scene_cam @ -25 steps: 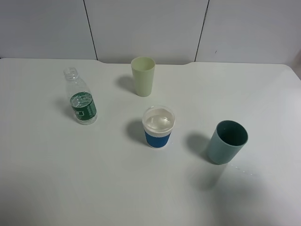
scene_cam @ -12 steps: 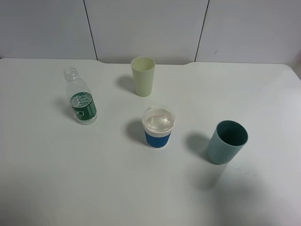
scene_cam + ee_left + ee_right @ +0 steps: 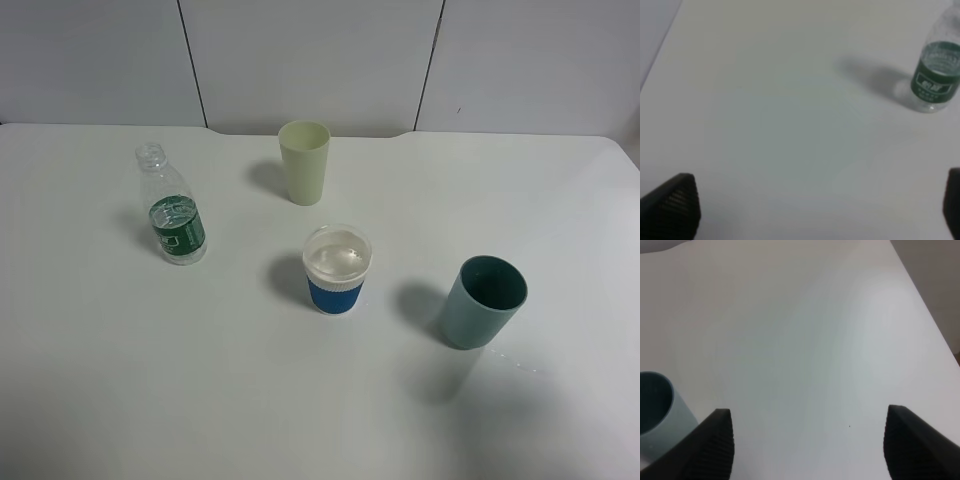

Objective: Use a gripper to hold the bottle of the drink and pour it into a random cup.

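The bottle of the drink point(image 3: 172, 215) stands upright and capless on the left of the white table, clear with a green label and some liquid low inside. It also shows in the left wrist view as bottle point(image 3: 936, 75), well ahead of my left gripper point(image 3: 815, 212), which is open and empty, with only its dark fingertips point(image 3: 671, 210) in the frame. The cup point(image 3: 337, 268), white with a blue band, stands mid-table with a glossy, liquid-like surface inside. My right gripper point(image 3: 812, 445) is open and empty above bare table. Neither arm appears in the exterior high view.
A tall pale green cup point(image 3: 304, 160) stands behind the white cup. A teal cup point(image 3: 482, 300) stands to its right, also seen as teal cup point(image 3: 655, 415) beside my right gripper's finger. The table's right edge point(image 3: 930, 325) runs near the right gripper.
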`<action>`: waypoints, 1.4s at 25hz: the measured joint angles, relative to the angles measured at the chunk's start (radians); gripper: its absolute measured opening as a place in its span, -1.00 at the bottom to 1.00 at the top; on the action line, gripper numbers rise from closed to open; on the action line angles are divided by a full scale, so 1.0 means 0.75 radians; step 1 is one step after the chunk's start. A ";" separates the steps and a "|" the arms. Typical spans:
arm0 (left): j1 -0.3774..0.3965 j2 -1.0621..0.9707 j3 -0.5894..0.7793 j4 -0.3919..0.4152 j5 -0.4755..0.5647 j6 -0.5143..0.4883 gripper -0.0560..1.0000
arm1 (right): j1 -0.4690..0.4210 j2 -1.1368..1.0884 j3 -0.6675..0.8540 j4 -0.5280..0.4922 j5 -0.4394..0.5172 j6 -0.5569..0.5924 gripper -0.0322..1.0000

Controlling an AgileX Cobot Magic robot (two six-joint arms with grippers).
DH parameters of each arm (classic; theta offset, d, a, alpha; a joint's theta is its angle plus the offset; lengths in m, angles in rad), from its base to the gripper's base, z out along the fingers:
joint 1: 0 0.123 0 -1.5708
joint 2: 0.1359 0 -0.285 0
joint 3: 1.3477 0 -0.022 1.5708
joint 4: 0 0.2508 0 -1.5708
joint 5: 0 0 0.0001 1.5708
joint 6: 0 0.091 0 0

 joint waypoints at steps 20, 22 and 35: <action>0.000 0.000 0.000 0.005 -0.001 -0.006 0.95 | 0.000 0.000 0.000 0.000 0.000 0.000 0.29; 0.000 0.000 0.000 0.005 -0.001 -0.006 0.95 | 0.000 0.000 0.000 0.000 0.000 0.000 0.29; 0.000 0.000 0.000 0.005 -0.001 -0.006 0.95 | 0.000 0.000 0.000 0.000 0.000 0.000 0.29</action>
